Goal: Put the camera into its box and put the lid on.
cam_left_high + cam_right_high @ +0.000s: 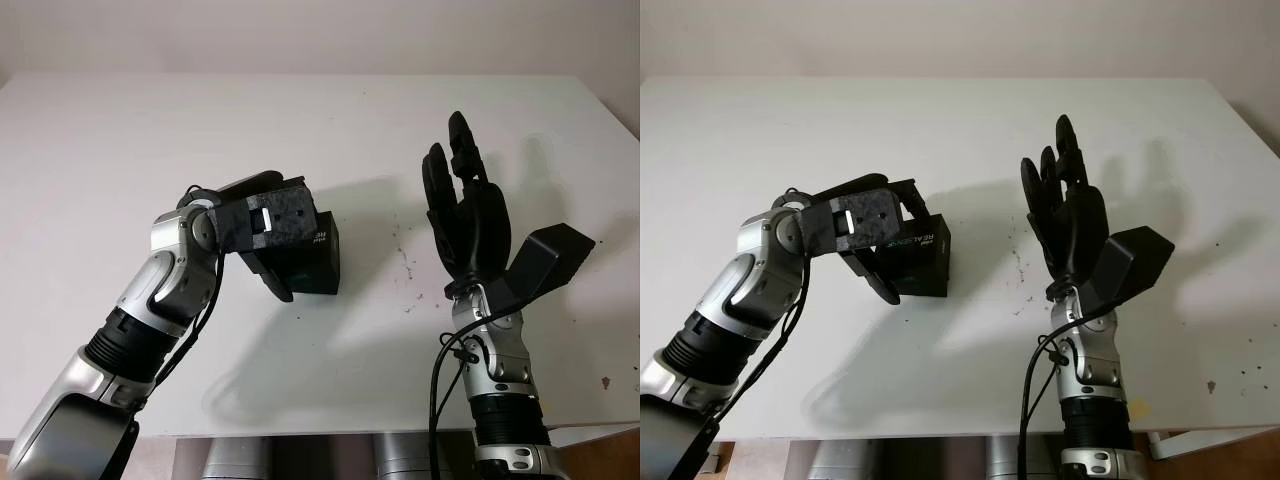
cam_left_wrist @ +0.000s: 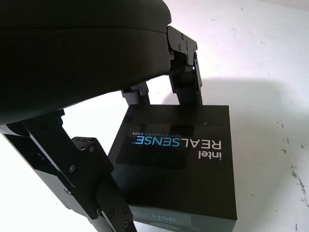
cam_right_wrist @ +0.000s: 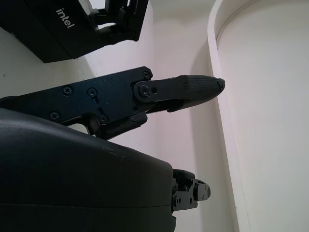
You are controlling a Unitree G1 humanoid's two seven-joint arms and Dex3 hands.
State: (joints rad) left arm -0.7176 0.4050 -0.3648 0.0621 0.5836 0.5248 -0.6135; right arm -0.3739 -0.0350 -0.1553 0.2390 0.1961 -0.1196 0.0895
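The left hand (image 1: 262, 235), left of centre, is closed around the lidded box (image 2: 178, 159) and should squeeze evenly, while the right hand (image 1: 468, 215) is hovering open at centre right.

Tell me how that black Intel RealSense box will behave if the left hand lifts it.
The box looks rigid and square-edged, so it probably won't flex or roll. Its glossy lid may be slippery against the left hand's fingers. It likely slides easily on the smooth table.

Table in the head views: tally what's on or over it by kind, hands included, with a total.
Black RealSense boxes, lid on: 1
Robot hands: 2, left hand around the box, right hand open, raised above the table
Total: 3
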